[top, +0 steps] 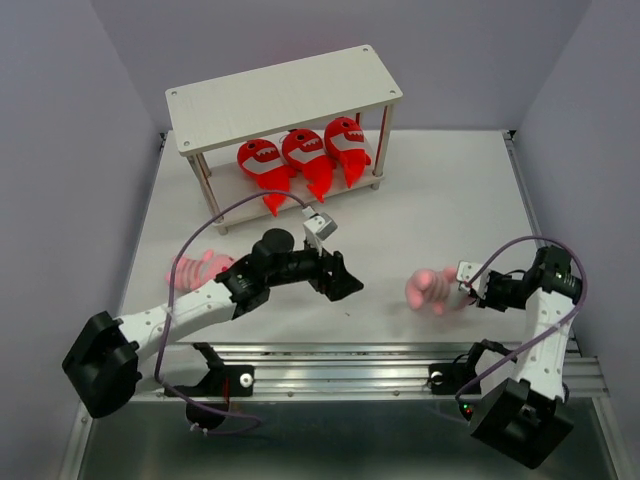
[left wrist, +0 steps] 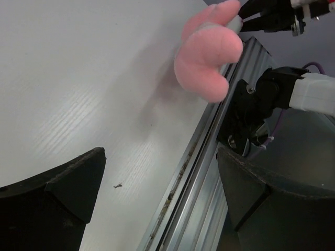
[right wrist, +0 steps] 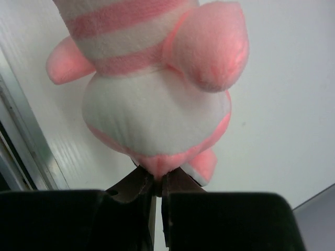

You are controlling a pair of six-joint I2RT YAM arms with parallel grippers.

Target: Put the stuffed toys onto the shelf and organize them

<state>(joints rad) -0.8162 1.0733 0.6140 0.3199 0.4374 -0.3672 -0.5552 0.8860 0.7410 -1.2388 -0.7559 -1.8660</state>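
Observation:
Three red shark toys (top: 300, 155) stand side by side on the lower tier of the white shelf (top: 283, 96) at the back. My right gripper (top: 463, 289) is shut on the edge of a pink striped toy (top: 430, 290) at the right front; that toy fills the right wrist view (right wrist: 152, 99) and shows in the left wrist view (left wrist: 207, 55). My left gripper (top: 345, 280) is open and empty over the table's middle, its fingers (left wrist: 57, 193) wide apart. The second pink striped toy (top: 195, 268) lies on the table at the left, partly behind my left arm.
The shelf's top tier carries nothing. The table's metal front rail (left wrist: 204, 178) runs in front of my left gripper. Grey walls close in the table on the left, back and right.

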